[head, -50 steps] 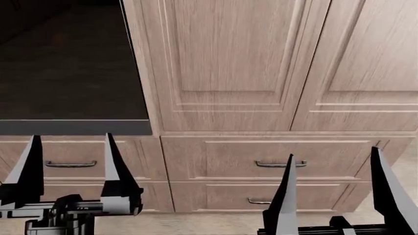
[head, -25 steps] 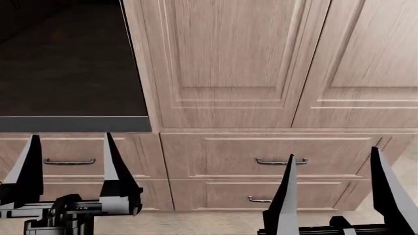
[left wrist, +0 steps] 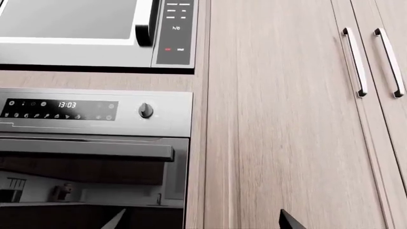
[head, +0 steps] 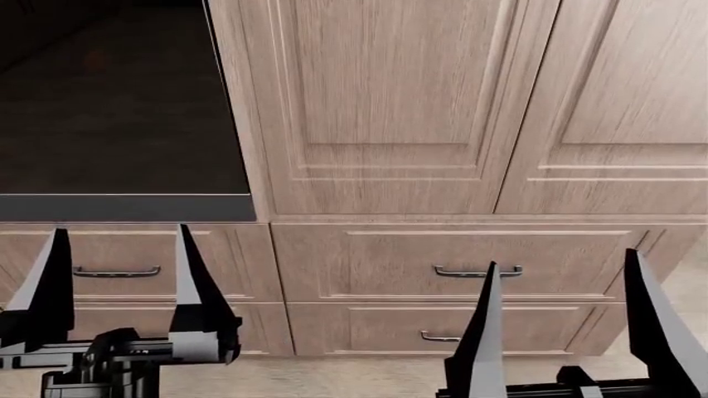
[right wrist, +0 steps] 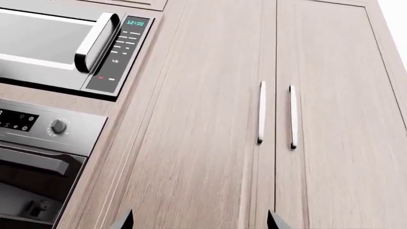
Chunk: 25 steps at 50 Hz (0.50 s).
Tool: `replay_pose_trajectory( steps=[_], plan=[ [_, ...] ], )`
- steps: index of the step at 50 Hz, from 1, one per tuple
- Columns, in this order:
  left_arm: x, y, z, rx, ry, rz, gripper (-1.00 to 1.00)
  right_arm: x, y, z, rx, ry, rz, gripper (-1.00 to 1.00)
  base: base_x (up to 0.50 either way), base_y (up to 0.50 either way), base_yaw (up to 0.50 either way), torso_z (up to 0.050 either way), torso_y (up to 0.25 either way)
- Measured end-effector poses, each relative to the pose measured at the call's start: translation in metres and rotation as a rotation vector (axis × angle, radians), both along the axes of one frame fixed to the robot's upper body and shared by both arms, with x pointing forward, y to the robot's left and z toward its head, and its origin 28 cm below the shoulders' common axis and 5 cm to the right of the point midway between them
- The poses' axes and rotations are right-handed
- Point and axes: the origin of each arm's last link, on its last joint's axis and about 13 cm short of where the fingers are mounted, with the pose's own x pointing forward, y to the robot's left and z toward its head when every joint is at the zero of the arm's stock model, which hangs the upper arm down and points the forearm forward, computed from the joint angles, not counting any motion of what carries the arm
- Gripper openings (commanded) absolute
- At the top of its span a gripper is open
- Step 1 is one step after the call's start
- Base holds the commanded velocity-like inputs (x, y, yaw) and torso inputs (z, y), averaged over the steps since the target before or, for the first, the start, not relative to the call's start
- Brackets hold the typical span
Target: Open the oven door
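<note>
The oven door (head: 111, 124) is the dark glossy glass panel with a grey lower frame at the upper left of the head view, and it is closed. Its thick grey bar handle (left wrist: 86, 149) runs under the oven's control panel (left wrist: 95, 110); the same handle (right wrist: 35, 163) also shows in the right wrist view. My left gripper (head: 122, 232) stands open below the door, apart from it. Only its fingertips (left wrist: 114, 222) show in the left wrist view. My right gripper (head: 564, 261) is open in front of the drawers and holds nothing.
A silver microwave (left wrist: 76, 28) sits above the oven. Wood-grain cabinet doors (head: 387, 108) with vertical handles (right wrist: 260, 112) stand to the oven's right. Drawers with small handles (head: 476, 272) lie below them, with another drawer handle (head: 116, 271) under the oven.
The cabinets and the oven door's lower edge have slid slightly upward in the head view. Both grippers stay open in the same places.
</note>
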Motion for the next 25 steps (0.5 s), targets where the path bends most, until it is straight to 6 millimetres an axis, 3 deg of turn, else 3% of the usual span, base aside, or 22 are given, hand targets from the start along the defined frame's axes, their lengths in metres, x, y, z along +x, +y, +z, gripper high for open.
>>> replay_pose_trajectory(
  steps=[8,25],
  plan=[
    [-0.0001,-0.0001,0.0000,0.001,0.000,0.000,1.00,-0.0005,0.0001,0.0002,0.004,0.001,0.006,1.00,0.00,0.00,0.05,0.000,0.000],
    [0.0003,-0.0001,-0.0001,0.001,-0.001,0.000,1.00,-0.0010,0.0003,-0.0002,0.007,-0.001,0.013,1.00,0.00,0.00,0.50,0.000,0.000]
  ],
)
